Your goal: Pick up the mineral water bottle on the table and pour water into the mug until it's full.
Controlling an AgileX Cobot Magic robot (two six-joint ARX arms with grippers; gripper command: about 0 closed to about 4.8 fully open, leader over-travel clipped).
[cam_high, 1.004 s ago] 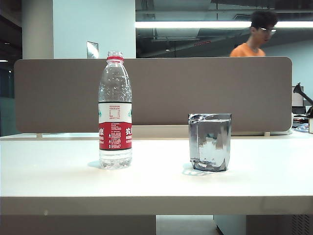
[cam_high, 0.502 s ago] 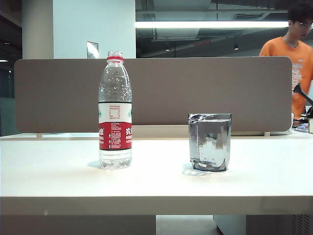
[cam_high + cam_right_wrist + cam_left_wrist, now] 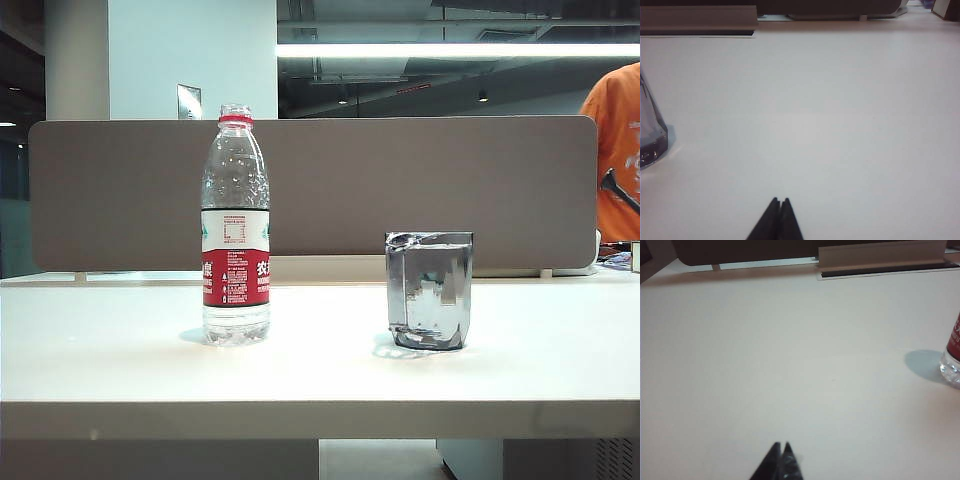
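The mineral water bottle stands upright on the white worktop, left of the middle and a little back from the thick front edge, with its cap off and the red neck ring bare at the top. Its white-and-red label faces the exterior camera, and clear water shows in its lower part below the label; how high the water reaches behind the label cannot be told. The mug, a smoky-grey faceted tumbler, stands upright to the right of the bottle, well apart from it and about as far from the front edge; whether it holds any liquid cannot be told through the dark glass. A brown-grey partition panel runs along the back edge of the worktop, and a person in an orange shirt stands behind it at the far right corner. Neither arm shows in the exterior view. In the left wrist view the left pincer hangs low over bare worktop with its two dark tips pressed together, closed on nothing, and the base of the bottle is seen off to one side, well apart from the tips. In the right wrist view the right pincer likewise has its tips together, closed and empty, above bare worktop, with the mug off to the side and well apart from it.
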